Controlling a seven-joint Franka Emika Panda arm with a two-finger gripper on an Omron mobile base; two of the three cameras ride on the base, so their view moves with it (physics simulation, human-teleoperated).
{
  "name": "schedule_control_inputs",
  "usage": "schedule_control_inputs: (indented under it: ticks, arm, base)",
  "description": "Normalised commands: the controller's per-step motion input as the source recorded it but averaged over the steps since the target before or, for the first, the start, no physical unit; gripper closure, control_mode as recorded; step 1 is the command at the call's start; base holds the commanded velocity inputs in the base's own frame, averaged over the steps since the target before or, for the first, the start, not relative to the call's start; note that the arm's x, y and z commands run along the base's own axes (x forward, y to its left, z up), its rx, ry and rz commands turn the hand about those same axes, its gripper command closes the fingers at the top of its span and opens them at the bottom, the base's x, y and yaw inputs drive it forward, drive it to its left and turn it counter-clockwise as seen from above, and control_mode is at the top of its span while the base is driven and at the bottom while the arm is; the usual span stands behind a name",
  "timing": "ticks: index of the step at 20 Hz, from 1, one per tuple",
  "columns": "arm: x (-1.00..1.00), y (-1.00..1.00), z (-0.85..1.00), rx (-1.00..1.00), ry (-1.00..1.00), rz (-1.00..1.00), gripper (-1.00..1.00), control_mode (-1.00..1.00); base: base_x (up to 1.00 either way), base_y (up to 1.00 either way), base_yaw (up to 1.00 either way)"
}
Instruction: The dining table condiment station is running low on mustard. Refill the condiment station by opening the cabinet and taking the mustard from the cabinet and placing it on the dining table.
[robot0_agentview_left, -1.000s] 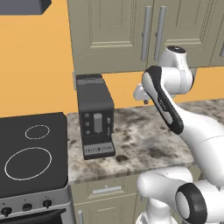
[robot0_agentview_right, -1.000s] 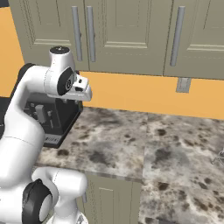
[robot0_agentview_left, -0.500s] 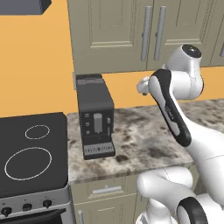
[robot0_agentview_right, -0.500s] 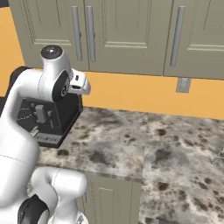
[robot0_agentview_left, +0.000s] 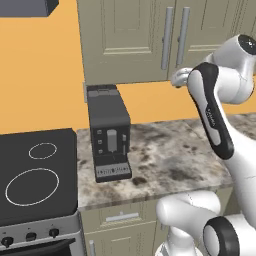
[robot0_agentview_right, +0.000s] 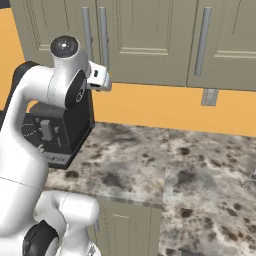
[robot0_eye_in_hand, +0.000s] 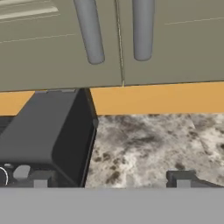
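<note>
The grey-beige wall cabinet (robot0_agentview_left: 150, 40) with raised-panel doors fills the top of the left base view, both doors closed, its two long silver bar handles (robot0_eye_in_hand: 89, 30) side by side at the upper centre of the hand view. The white arm's two-finger gripper (robot0_eye_in_hand: 109, 179) sits at the bottom of the hand view, its dark fingertips (robot0_eye_in_hand: 181, 179) spread wide apart and grasping nothing. At lower left stands a black boxy coffee machine (robot0_agentview_left: 107, 132) on the mottled marble counter (robot0_agentview_left: 170, 160), with a black cooktop (robot0_agentview_left: 35, 175) further left.
</note>
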Motion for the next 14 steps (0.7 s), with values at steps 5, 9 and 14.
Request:
schedule_control_inputs:
  ticks: [5,9,14]
  arm:
    - [0.00,-0.24,0.80,-0.01,-0.02,-0.07,-1.00,-1.00]
    - [0.03,-0.01,0.59,-0.04,-0.15,-0.03,-1.00,-1.00]
    - [0.16,0.00,0.19,-0.04,-0.20,0.00,-1.00,-1.00]
  base:
    - [0.00,0.00,0.00]
    - [0.00,0.00,0.00]
    - [0.00,0.00,0.00]
